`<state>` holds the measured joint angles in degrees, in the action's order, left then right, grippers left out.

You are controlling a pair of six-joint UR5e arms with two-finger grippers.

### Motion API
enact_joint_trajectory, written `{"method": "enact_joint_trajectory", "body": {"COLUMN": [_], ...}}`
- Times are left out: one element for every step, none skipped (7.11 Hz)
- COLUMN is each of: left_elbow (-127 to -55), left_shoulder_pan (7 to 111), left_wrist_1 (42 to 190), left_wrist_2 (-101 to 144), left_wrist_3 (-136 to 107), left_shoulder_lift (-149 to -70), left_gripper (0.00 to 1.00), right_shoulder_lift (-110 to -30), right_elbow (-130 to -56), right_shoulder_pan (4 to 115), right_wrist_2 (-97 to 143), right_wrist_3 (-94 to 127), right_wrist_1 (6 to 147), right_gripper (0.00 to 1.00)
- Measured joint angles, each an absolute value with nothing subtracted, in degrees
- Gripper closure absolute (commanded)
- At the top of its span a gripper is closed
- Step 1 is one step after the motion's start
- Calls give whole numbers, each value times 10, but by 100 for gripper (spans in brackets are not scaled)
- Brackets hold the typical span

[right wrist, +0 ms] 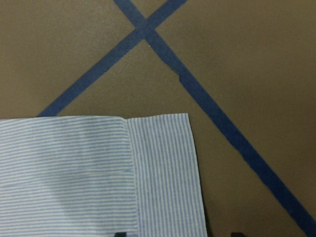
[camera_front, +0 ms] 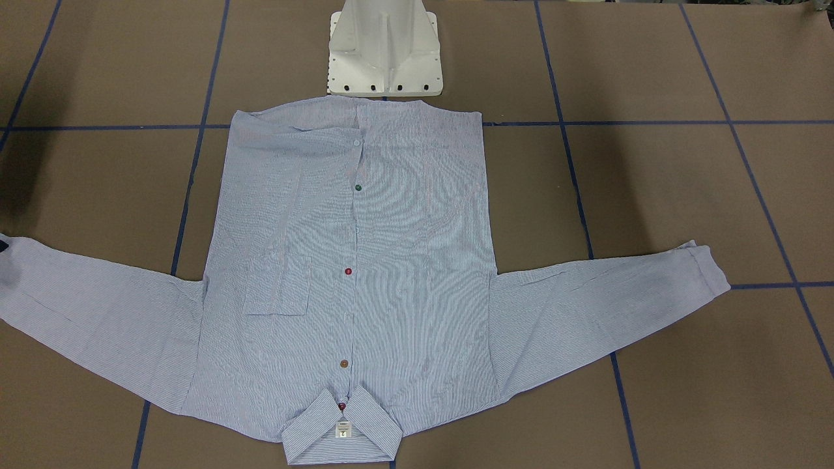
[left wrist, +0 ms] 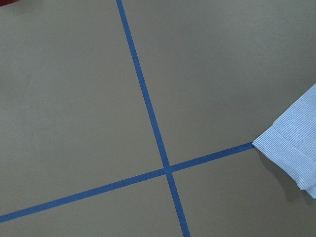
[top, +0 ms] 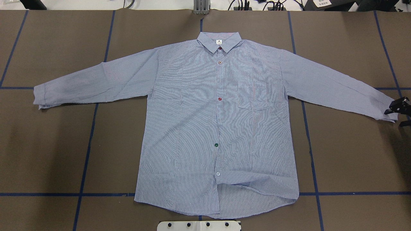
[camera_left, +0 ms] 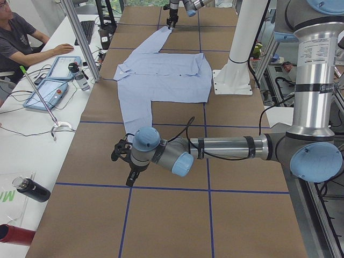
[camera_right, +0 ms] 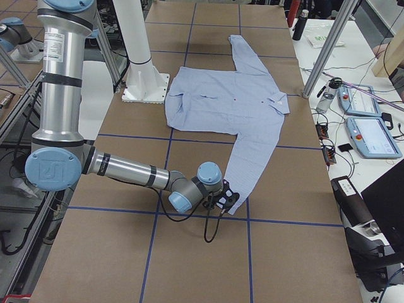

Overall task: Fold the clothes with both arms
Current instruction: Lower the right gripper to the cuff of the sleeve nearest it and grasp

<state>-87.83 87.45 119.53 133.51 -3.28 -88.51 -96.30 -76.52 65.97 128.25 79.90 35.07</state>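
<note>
The shirt (top: 205, 122) lies flat and face up in the middle of the counter (top: 64, 154), buttoned. Its collar (top: 219, 40) points to the far edge and its hem to the robot's edge, and both sleeves are spread wide toward the counter's two ends. No fold shows anywhere, so by my read the task is at its very start.

The right gripper (top: 393, 116) sits low at the right end of the counter, right over the right cuff (right wrist: 163, 168). In the right wrist view its dark fingertips stand apart on either side of the striped band, so the jaws are spread and nothing is pinched yet.

The left gripper (camera_left: 122, 156) hangs well up near the left end, just short of the left cuff (left wrist: 291, 148), which only peeks into the edge of its wrist view. Its jaws are apart.

What's left looks like everything — grasp both cuffs, bring the sleeves in over the body, then fold the body.
</note>
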Motion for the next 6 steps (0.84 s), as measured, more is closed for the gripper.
{"method": "enact_joint_trajectory", "body": {"left_elbow": [-879, -880, -882, -885, -887, -888], "left_shoulder_pan": [875, 875, 875, 875, 875, 875], "left_wrist_1": [1195, 1195, 1195, 1195, 1195, 1195], "left_wrist_2": [1335, 1335, 1335, 1335, 1336, 1337], "left_wrist_3": [-33, -33, -34, -34, -35, -35], "left_shoulder_lift": [-885, -885, -885, -885, -885, -885], "left_gripper": [1, 1, 1, 1, 1, 1], "right_shoulder_lift": [-963, -963, -965, -968, -970, -971], "right_elbow": [-765, -765, -766, -771, -786, -815], "right_shoulder_pan": [659, 659, 659, 660, 662, 664], "right_wrist_2": [1282, 1282, 1283, 1286, 1290, 1293], "right_wrist_3": [799, 799, 796, 794, 793, 793], "right_wrist_1": [351, 351, 348, 342, 338, 340], "right_gripper": [100, 100, 100, 100, 100, 100]}}
